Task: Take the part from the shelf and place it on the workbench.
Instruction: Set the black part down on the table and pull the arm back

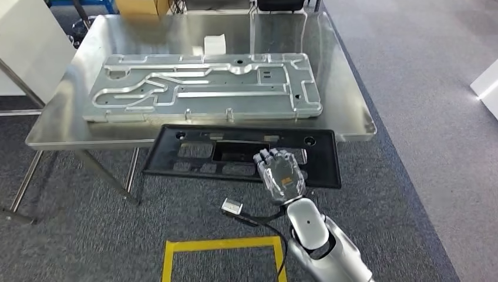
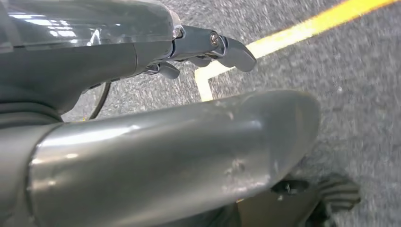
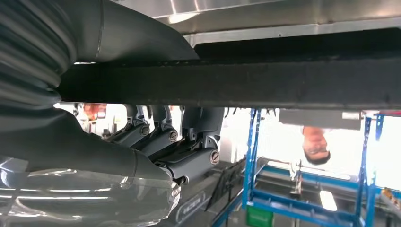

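The part is a flat black plastic frame (image 1: pixel 235 157) with several cut-outs, held level in front of the steel workbench (image 1: pixel 346 111). Its far edge overlaps the bench's near edge; I cannot tell whether it rests there. My right hand (image 1: pixel 281 175) grips the frame's near edge, right of its middle. In the right wrist view the frame's dark edge (image 3: pixel 246 80) runs between the thick thumb (image 3: pixel 137 38) and the darker fingers (image 3: pixel 179 146), with the bench's edge (image 3: pixel 283 23) just beyond it. My left hand (image 2: pixel 208 47) hangs over the carpet, holding nothing, its fingers loosely extended.
A large machined aluminium plate (image 1: pixel 205 88) covers the middle of the bench, with a small white sheet of paper behind it. A yellow tape square (image 1: pixel 223 244) marks the grey carpet at my feet. Beyond the bench stand a person (image 3: pixel 314 142) and a blue rack (image 3: pixel 255 161).
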{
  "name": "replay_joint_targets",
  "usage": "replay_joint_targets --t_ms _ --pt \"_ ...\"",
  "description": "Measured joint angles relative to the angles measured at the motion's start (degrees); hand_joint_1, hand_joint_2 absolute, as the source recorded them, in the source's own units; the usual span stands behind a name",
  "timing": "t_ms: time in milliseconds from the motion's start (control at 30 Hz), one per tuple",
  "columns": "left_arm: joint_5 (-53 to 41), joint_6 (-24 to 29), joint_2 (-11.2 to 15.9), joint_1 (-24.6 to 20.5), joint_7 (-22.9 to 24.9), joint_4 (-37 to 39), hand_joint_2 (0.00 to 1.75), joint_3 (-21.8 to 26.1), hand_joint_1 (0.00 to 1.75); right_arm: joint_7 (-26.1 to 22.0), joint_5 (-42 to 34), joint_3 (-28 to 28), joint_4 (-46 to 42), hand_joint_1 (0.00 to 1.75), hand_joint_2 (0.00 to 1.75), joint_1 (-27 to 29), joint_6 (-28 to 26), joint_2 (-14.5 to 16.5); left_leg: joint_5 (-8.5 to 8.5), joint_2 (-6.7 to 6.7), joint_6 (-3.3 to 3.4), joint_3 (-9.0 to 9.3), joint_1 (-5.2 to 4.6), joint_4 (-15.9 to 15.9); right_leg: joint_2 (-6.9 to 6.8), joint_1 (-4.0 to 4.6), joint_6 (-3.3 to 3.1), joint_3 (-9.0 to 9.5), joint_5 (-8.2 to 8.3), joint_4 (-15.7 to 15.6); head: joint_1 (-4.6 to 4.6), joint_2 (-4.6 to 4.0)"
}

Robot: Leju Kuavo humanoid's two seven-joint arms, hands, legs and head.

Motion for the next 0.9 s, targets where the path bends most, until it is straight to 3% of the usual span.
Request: replay_joint_targets --t_ms 33,100,167,233,267,300,367,400,433,500,533,600,667,733,767,800,867,900 --pt "0.0 0.0 0.1 -0.1 0.0 0.0 0.0 -0.1 0.0 0.4 0.0 0.7 0.6 1.75 1.75 -0.7 0.0 0.0 0.47 0.11 -0.26 -0.74 -0.02 2.0 0.05 -0.19 -0.29 0.83 -0.36 -0.5 -0.09 0.01" --pt "0.0 0.0 0.2 -0.4 0.1 0.0 0.0 -0.3 0.0 1.3 0.0 2.0 1.7 1.75 1.75 -2.0 -0.1 0.0 -0.03 0.28 -0.76 -4.37 0.17 8.2 0.04 -0.52 -0.7 2.54 -1.29 -1.0 -0.2 0.0" --pt "0.0 0.0 0.2 -0.4 0.3 0.0 0.0 -0.3 0.0 1.7 0.0 2.9 2.5 1.75 1.75 -2.6 -0.1 0.0 -3.27 0.48 -1.45 -8.81 0.53 13.9 0.0 -0.7 -0.73 4.15 -2.66 -1.1 -0.23 0.0" --pt "0.0 0.1 0.2 -0.1 0.5 0.0 0.0 -0.3 0.0 1.9 0.0 3.6 3.1 1.75 1.75 -2.7 -0.1 -0.1 -5.73 0.68 -2.17 -11.28 0.95 14.3 0.1 -0.93 -0.42 6.15 -4.25 -1.1 -0.25 0.0" --pt "0.1 0.1 0.3 0.0 0.6 0.0 0.0 -0.3 0.0 2.0 0.0 3.9 3.4 1.75 1.75 -2.7 -0.1 -0.1 -4.91 0.77 -2.47 -11.58 1.17 12.2 0.16 -1.06 -0.18 7.3 -5.11 -1.1 -0.27 -0.01" --pt "0.1 0.1 0.3 0.1 0.6 0.0 0.0 -0.3 0.0 2.2 0.0 4.2 3.6 1.75 1.75 -2.7 -0.1 -0.1 -2.34 0.85 -2.68 -11.45 1.38 9.0 0.19 -1.19 0.11 8.36 -5.99 -1.1 -0.27 -0.01" --pt "0.1 0.1 0.4 0.3 0.6 0.1 0.0 -0.3 0.0 2.3 0.0 4.5 4.0 1.75 1.75 -2.9 -0.1 -0.2 4.94 1.05 -2.61 -11.27 1.58 2.6 0.27 -1.25 0.84 9.9 -7.66 -0.9 -0.43 -0.01" --pt "0.1 0.2 0.4 0.4 0.7 0.1 0.0 -0.3 0.0 2.3 0.0 4.7 4.2 1.75 1.75 -3.0 -0.2 -0.2 7.39 1.1 -2.26 -11.25 1.5 1.0 0.32 -1.22 1.3 10.26 -8.32 -0.9 -0.43 0.0" --pt "0.1 0.2 0.4 0.4 0.7 0.1 0.0 -0.3 0.0 2.3 0.0 4.9 4.4 1.75 1.75 -3.1 -0.2 -0.3 8.4 1.15 -1.76 -11.28 1.37 0.3 0.39 -1.2 1.74 10.53 -8.7 -0.9 -0.43 0.0" --pt "0.1 0.2 0.4 0.3 0.7 0.1 0.0 -0.4 0.0 2.3 0.0 5.1 4.5 1.75 1.75 -3.4 -0.2 -0.3 7.9 1.03 -0.74 -10.52 1.25 0.1 0.37 -1.35 2.5 10.57 -8.68 -0.3 -0.25 0.0" --pt "0.1 0.2 0.4 0.3 0.7 0.1 0.0 -0.4 0.0 2.3 0.0 5.2 4.5 1.75 1.75 -3.5 -0.2 -0.3 7.61 0.99 -0.3 -9.92 1.31 -0.2 0.26 -1.43 2.74 9.93 -8.33 1.3 -0.2 -0.01" --pt "0.1 0.2 0.5 0.2 0.7 0.1 0.0 -0.4 0.0 2.3 0.0 5.3 4.5 1.75 1.75 -3.8 -0.3 -0.3 6.85 0.93 0.32 -8.5 1.38 -0.7 -0.01 -1.49 3.17 6.36 -8.65 7.2 -0.06 -0.01" --pt "0.1 0.2 0.5 0.1 0.7 0.1 0.0 -0.4 0.0 2.3 0.0 5.4 4.7 1.75 1.75 -3.8 -0.3 -0.4 5.67 0.86 0.62 -7.11 1.27 -0.8 -0.14 -1.45 3.45 1.2 -11.57 13.8 0.02 -0.01" --pt "0.1 0.2 0.5 0.1 0.7 0.1 0.0 -0.4 0.0 2.2 0.0 5.4 4.9 1.75 1.75 -3.7 -0.3 -0.5 4.26 0.71 0.74 -5.37 1.07 -0.8 -0.16 -1.35 3.31 -2.19 -13.86 15.6 0.04 -0.01" --pt "0.1 0.2 0.5 0.1 0.7 0.1 0.0 -0.4 0.0 2.1 0.0 5.4 5.0 1.75 1.75 -3.7 -0.3 -0.5 3.5 0.64 0.74 -4.37 0.94 -0.8 -0.16 -1.2 3.01 -2.61 -13.15 13.9 0.07 -0.01" --pt "0.1 0.2 0.5 0.1 0.7 0.1 0.0 -0.4 0.0 1.9 0.0 5.4 5.0 1.75 1.75 -3.7 -0.3 -0.5 2.74 0.59 0.72 -3.31 0.79 -0.9 -0.17 -0.96 2.49 -2.39 -10.92 10.8 0.09 -0.01" --pt "0.1 0.2 0.4 0.2 0.7 0.1 0.0 -0.4 0.0 1.3 0.0 5.2 5.1 1.75 1.75 -3.6 -0.3 -0.6 1.31 0.51 0.49 -1.58 0.56 -1.1 -0.06 -0.25 1.09 -1.3 -3.53 3.8 -0.03 -0.01" --pt "0.1 0.1 0.3 0.2 0.6 0.2 0.0 -0.4 0.0 0.8 0.0 5.0 5.1 1.75 1.75 -3.5 -0.3 -0.6 0.77 0.43 0.22 -0.97 0.51 -1.3 0.03 0.06 0.49 -0.87 -0.81 1.6 -0.05 -0.01"
